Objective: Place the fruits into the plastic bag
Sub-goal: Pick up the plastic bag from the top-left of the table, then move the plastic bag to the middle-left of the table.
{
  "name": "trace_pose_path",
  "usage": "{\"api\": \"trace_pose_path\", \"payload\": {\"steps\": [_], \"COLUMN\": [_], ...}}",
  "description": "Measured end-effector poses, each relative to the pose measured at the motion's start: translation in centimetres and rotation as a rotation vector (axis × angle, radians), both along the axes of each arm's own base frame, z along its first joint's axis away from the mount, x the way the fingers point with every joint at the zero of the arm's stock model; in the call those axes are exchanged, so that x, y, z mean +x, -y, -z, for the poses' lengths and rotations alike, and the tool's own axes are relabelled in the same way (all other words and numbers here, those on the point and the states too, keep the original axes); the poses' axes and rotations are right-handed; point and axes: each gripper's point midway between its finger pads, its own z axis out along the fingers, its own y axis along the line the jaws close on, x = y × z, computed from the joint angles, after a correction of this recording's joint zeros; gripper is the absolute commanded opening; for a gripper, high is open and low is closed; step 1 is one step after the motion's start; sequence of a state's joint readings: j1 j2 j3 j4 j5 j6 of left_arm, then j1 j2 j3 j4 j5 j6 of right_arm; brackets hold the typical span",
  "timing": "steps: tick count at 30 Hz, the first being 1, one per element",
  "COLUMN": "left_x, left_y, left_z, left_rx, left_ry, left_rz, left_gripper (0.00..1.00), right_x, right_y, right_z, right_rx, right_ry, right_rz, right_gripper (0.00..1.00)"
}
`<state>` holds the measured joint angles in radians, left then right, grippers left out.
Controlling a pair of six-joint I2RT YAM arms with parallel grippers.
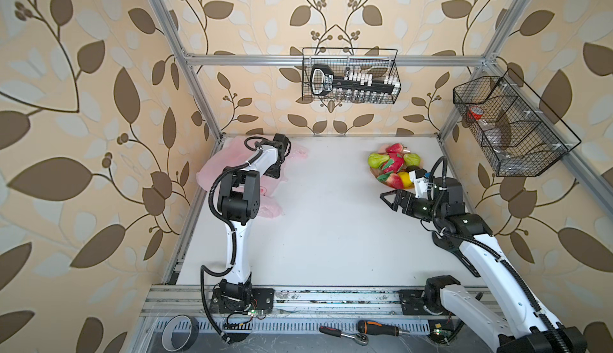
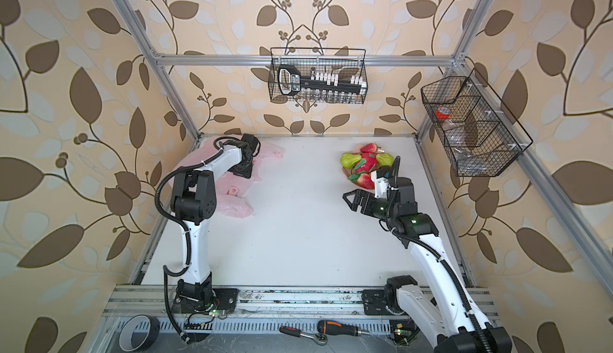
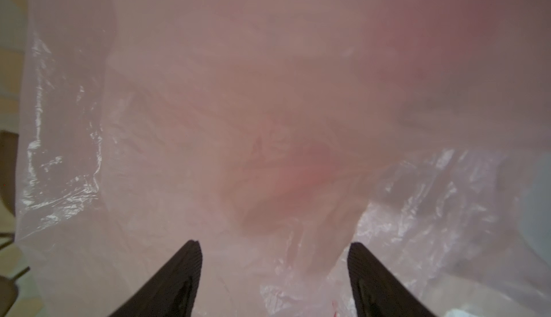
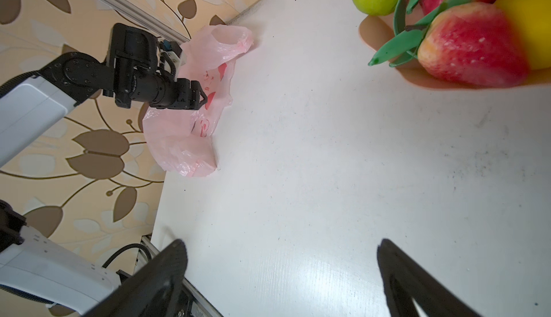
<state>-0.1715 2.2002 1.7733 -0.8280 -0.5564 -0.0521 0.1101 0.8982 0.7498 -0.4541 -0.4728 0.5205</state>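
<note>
Front rail: a tape roll [image 1: 180, 333], a ratchet [image 1: 345, 334] and a screwdriver [image 1: 378, 328] lie on the slotted strip in front of the arm bases, off the table.
Table: the white table [image 1: 331, 235] has a broad bare middle between the two arms. Aluminium posts and rails bound its left, right and far edges.
Right gripper: the right gripper [image 4: 280, 245] hovers over bare table just on the near side of the plate, with its fingers spread wide and nothing between them.
Plastic bag: the plastic bag [image 1: 212, 168] lies crumpled along the left edge, reaching towards the far left corner. It is partly under the left arm and well apart from the fruits.
Left gripper: the left gripper [image 3: 274, 243] sits low over the bag with its fingers apart and a bunched fold of film between them. Whether the film touches a finger cannot be told.
Plate: the peach plate [image 4: 372, 32] sits near the far right corner, close to the right edge.
Fruits: the fruits [image 1: 393, 163] are heaped on the plate: two green pears [image 1: 378, 160], a red dragon fruit, red peach-like fruits, a yellow lemon [image 1: 405, 178] and a dark one [image 1: 414, 168] half hidden by the right arm.
Back basket: the back basket [image 1: 348, 49] hangs on the far rail and holds a black-handled rack with white pieces.
Side basket: the side basket [image 1: 477, 81] hangs on the right rail and is divided inside. It holds a red-capped clear thing, but which compartment cannot be told.
</note>
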Motion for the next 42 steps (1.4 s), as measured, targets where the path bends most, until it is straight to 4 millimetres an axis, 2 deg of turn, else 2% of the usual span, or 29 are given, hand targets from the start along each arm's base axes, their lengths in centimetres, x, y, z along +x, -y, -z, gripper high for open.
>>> {"api": "trace_pose_path", "payload": {"steps": [6, 10, 11, 14, 22, 27, 36, 42], "left_x": [-0.3, -0.9, -1.0, -1.2, -2.1, -3.8, -7.1, -9.2], "left_y": [-0.4, -0.8, -0.8, -0.8, -0.7, -0.3, 1.7, 3.1], "left_z": [1.3, 2.2, 2.1, 0.8, -8.8, -12.7, -14.3, -15.6], "left_rx": [0.024, 0.035, 0.034, 0.029, -0.019, -0.074, -0.232, -0.344], "left_ry": [-0.006, -0.02, -0.021, 0.0, 0.175, 0.222, 0.152, 0.118], "left_rz": [-0.008, -0.012, -0.01, -0.016, -0.013, 0.0, -0.009, -0.035], "left_gripper": [0.47, 0.05, 0.0, 0.0, 0.0, 0.0, 0.0, 0.0], "right_x": [0.4, 0.5, 0.5, 0.5, 0.3, 0.4, 0.4, -0.2], "right_y": [-0.1, -0.1, -0.1, -0.1, -0.1, 0.0, 0.0, -1.6], "right_z": [-0.1, 0.2, 0.4, 0.8, 1.9, 2.0, 2.7, 3.3], "right_rx": [0.015, 0.018, 0.019, 0.021, 0.036, 0.039, 0.035, 0.028], "right_ry": [0.013, 0.014, 0.011, 0.005, -0.019, -0.024, -0.056, -0.084], "right_rz": [0.005, 0.008, 0.009, 0.012, 0.027, 0.036, 0.057, 0.005], "right_gripper": [1.0, 1.0, 1.0, 1.0, 1.0, 1.0, 1.0, 1.0]}}
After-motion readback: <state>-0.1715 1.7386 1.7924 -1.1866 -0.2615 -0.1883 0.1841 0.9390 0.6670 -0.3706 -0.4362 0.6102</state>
